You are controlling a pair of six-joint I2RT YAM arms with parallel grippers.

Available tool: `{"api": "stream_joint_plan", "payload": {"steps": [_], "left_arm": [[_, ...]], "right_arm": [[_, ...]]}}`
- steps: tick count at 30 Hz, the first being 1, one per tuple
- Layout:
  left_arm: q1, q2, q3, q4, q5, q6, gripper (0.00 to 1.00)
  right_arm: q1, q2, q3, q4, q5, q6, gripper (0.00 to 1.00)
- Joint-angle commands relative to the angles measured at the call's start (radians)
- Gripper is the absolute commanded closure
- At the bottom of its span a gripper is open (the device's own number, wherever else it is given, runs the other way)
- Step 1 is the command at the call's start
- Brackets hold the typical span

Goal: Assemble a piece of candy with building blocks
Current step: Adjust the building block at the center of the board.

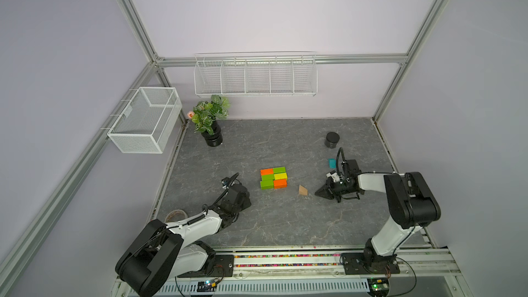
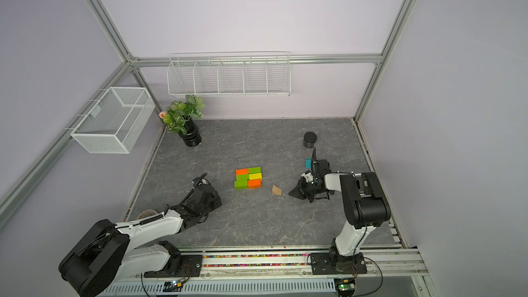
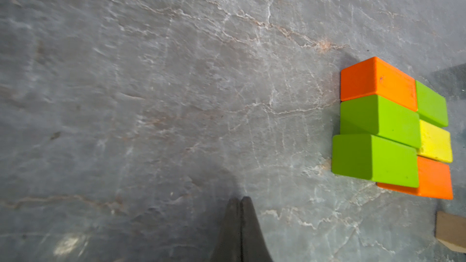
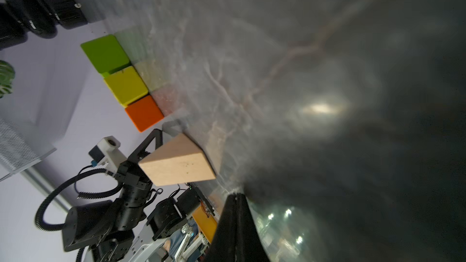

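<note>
Looking across the grey table [image 1: 285,224]: finding the two-by-three rectangle of bricks [image 1: 273,178] lying flat near the middle, lacking both end triangles. Pointing the right gripper [image 1: 317,193], jaws pressed together on nothing, toward that rectangle; parking the left gripper [image 3: 239,201], likewise pinched together and empty, off the rectangle's opposite side. Sitting directly between the right gripper and the bricks, near both but touching neither: the tan triangle [image 1: 303,190], judging the right arm far nearer. Lying farther back beside the right wrist: the teal triangle [image 1: 331,163].

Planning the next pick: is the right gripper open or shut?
Shut: the right gripper has fingertips together, nothing between them, short of the tan triangle.
</note>
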Motion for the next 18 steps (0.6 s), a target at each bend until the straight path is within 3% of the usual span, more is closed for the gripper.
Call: {"api": "stream_joint_plan", "payload": {"steps": [1,4,6,9,14,18], "left_arm": [[0.0,0.033,-0.036,-0.15,0.027,-0.01,1.0],[0.0,0.024,-0.04,-0.15,0.024,-0.012,1.0],[0.0,0.021,-0.04,-0.15,0.023,-0.01,1.0],[0.0,0.006,-0.041,-0.163,0.017,-0.01,1.0],[-0.001,-0.107,-0.072,-0.204,-0.012,-0.025,1.0],[0.0,-0.215,-0.102,-0.204,-0.011,-0.039,1.0]], "right_arm": [[0.003,-0.107,0.029,-0.136,0.081,-0.091,0.9],[0.039,-0.187,0.068,-0.169,0.09,-0.17,0.89],[0.11,-0.245,0.111,-0.22,0.132,-0.279,0.82],[0.199,-0.33,0.15,-0.279,0.25,-0.42,0.54],[0.201,-0.393,0.135,-0.174,0.26,-0.479,0.24],[0.211,-0.358,0.12,-0.066,0.302,-0.58,0.23]]}}
